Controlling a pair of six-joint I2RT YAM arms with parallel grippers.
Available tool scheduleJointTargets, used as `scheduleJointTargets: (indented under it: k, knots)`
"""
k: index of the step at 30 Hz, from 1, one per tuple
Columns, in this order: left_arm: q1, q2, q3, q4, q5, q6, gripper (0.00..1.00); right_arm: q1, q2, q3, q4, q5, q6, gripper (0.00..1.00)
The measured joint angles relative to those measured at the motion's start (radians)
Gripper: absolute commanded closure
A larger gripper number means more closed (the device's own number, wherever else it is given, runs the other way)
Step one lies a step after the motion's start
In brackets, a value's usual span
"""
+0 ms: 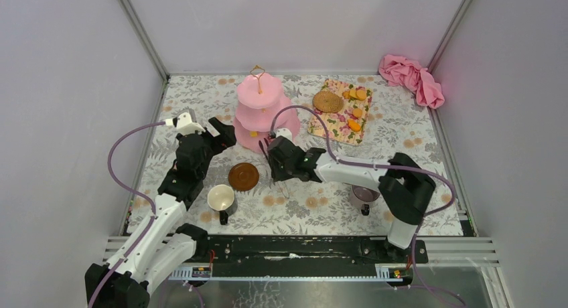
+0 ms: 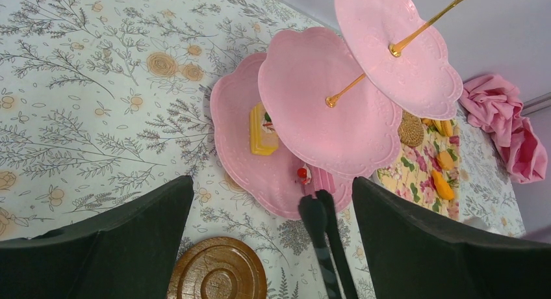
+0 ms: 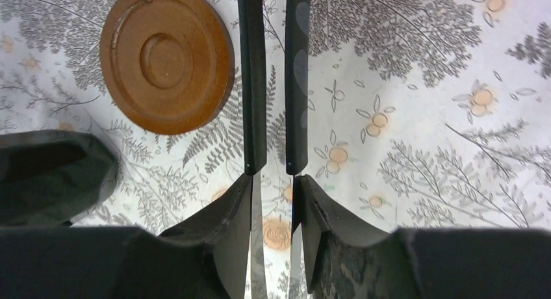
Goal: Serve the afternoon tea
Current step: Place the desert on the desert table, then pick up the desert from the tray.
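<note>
Overhead view: the pink three-tier stand (image 1: 258,114) sits in the upper middle of the frame on a flowered tablecloth (image 1: 415,140). My right gripper (image 1: 271,154) lies just below and right of the stand's bottom tier, and my left gripper (image 1: 224,135) lies just to its left. A brown saucer (image 1: 243,177) lies below the stand, between the two grippers, with the white mug (image 1: 220,198) to its lower left. The purple mug (image 1: 365,194) shows partly under the right arm at lower right. Orange and yellow biscuits (image 1: 354,125) rest on a flowered mat (image 1: 335,127) to the right of the stand, and a round woven coaster (image 1: 327,101) lies on the mat's upper left end. A pink cloth (image 1: 412,77) is bunched in the upper right corner.

Right wrist view: my fingers are clamped on the black tongs (image 3: 252,84), one on each arm, pressing the arms close with a slim gap between them. The saucer lies at upper left, apart from the tongs.

Left wrist view: my left fingers stand wide apart and hold nothing. The tongs' tips lie at the lower rim of the bottom tier, by a small pink piece (image 2: 310,177) with a red top; I cannot tell whether they touch it. A yellow slice (image 2: 262,133) lies further left on the same tier
</note>
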State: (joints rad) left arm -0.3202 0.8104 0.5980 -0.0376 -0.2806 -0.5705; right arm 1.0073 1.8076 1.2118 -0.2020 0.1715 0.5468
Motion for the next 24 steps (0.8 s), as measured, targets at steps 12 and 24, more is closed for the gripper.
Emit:
scheduleJointTargets:
  k: [12, 24]
  knots:
    - [0.0, -0.016, 0.0, 0.0, 0.001, 0.0, 0.0, 0.0, -0.206, -0.125, -0.045, 0.1, 0.063, 0.79]
    - [0.0, -0.052, 0.0, 0.0, 0.003, 0.0, 0.0, -0.149, -0.281, -0.145, -0.177, 0.184, 0.113, 0.83]
